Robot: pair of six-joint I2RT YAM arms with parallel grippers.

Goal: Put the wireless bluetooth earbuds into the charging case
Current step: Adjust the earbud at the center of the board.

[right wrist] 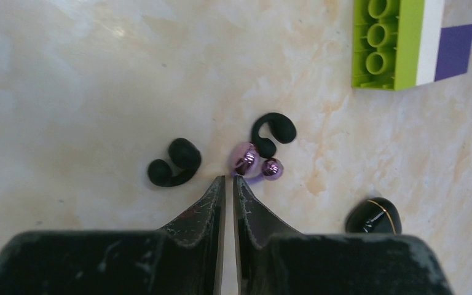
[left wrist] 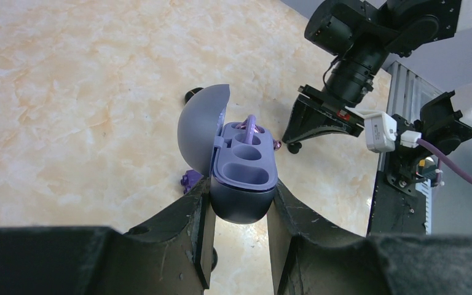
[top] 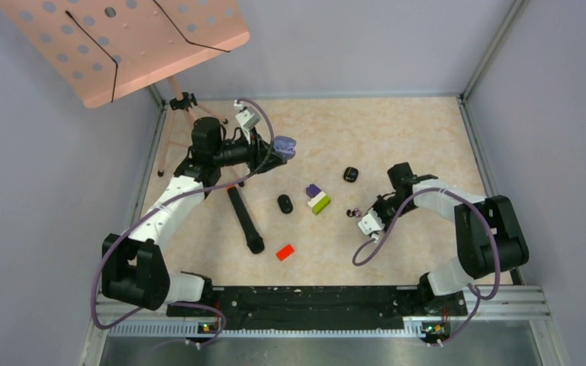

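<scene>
Purple charging case (left wrist: 246, 175) sits clamped lid-open in your left claw (left wrist: 241, 196), ready for loading, while your right claw (right wrist: 228, 179), tips together and empty, points at a purple earbud (right wrist: 246, 158) just ahead.

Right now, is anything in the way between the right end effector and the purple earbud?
No, nothing visible lies between them. The right end effector, tips almost together, sits right beside the purple earbud. A black earbud seems to touch it on the far side, so it might get nudged too.
</scene>
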